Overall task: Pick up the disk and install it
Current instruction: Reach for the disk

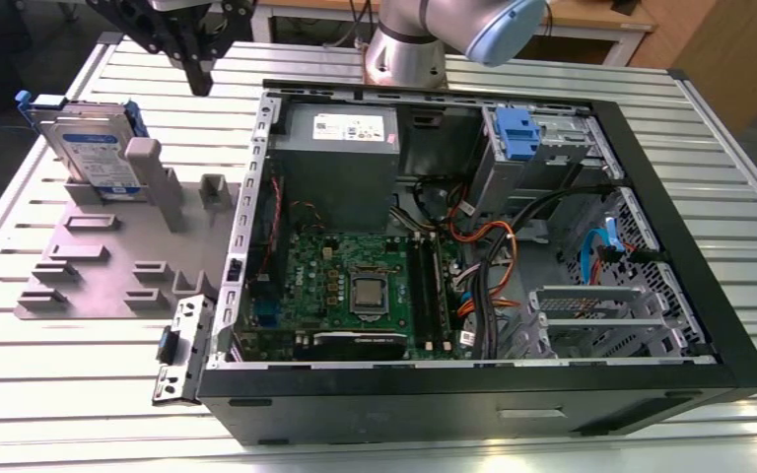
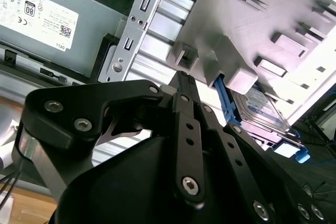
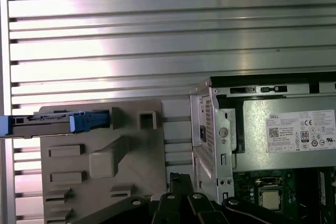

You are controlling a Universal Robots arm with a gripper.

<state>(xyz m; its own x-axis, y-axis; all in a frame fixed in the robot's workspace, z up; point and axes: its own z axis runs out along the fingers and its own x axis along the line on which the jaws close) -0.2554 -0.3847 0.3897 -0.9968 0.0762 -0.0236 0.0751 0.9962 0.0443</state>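
On the slatted metal worktop (image 1: 36, 394), toward the exterior view's left, the disk (image 1: 96, 148) stands upright on edge in a slot at the far end of a grey stand (image 1: 103, 266). Its labelled face is toward the camera and its blue carrier shows along the top and sides. The jaws hang tip-down from the arm (image 1: 412, 39) above the worktop, to the exterior view's right of the disk and higher than it, near but not touching it. The jaws appear drawn together, narrow, and hold nothing. In the second wrist view the black links of the jaws converge to one point near the edge of the stand (image 2: 236, 14), with the disk (image 2: 262, 109) seated beyond that edge. In the first wrist view the disk (image 3: 47, 121) is seen edge-on in the stand (image 3: 136, 150), off to one side of the tips. To the exterior view's right of the stand lies an open computer case (image 1: 484, 404), with a grey power supply (image 1: 339, 168) in the far corner nearest the jaws and a circuit board (image 1: 352, 286) on its near side.
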